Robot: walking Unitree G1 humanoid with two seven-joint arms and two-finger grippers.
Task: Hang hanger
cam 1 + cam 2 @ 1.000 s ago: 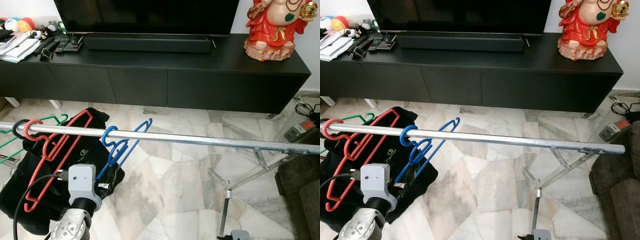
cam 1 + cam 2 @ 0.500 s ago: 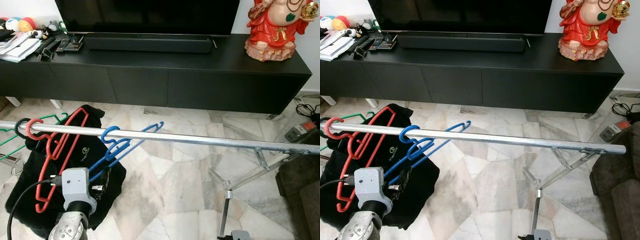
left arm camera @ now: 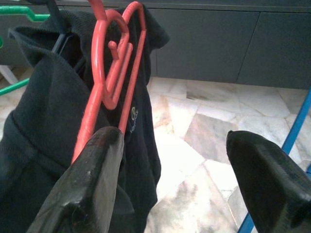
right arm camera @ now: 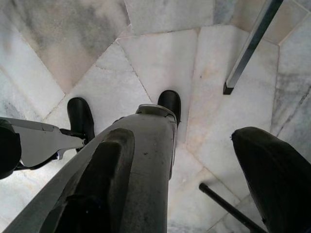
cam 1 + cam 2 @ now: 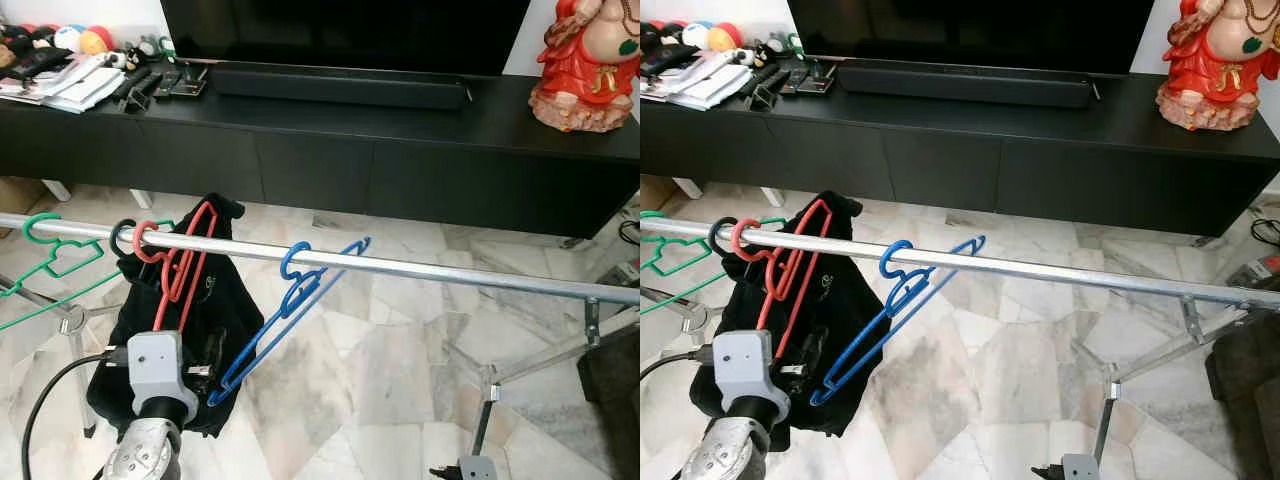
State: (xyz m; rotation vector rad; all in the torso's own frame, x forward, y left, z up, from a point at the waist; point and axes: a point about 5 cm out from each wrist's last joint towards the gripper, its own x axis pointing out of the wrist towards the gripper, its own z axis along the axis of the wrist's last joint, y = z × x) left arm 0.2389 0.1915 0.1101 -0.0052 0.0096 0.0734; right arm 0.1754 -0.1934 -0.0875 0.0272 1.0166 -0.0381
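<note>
A silver rail (image 5: 450, 275) crosses the view at waist height. The blue hanger (image 5: 290, 300) hangs on it by its hook, tilted, its lower end near my left gripper. Further left on the rail hang a red hanger (image 5: 180, 265), a black garment (image 5: 215, 320) and a green hanger (image 5: 45, 235). My left gripper (image 5: 207, 362) is below the rail in front of the garment. In the left wrist view it (image 3: 174, 138) is open with nothing between the fingers, the red hanger (image 3: 112, 73) beside one finger and the blue hanger (image 3: 299, 121) beyond the other. My right gripper (image 4: 182, 138) hangs open over the floor.
A long black TV console (image 5: 400, 150) stands behind the rail, with a soundbar (image 5: 340, 85), remotes and papers (image 5: 80, 85) and a red figurine (image 5: 590, 60) on it. The rack's legs (image 5: 485, 400) stand on the marble floor at the right. A dark sofa edge (image 5: 620, 365) is at far right.
My left gripper has come off the blue hanger, which now hangs free and tilted on the rail. The whole view has shifted, bringing more of the green hanger into sight.
</note>
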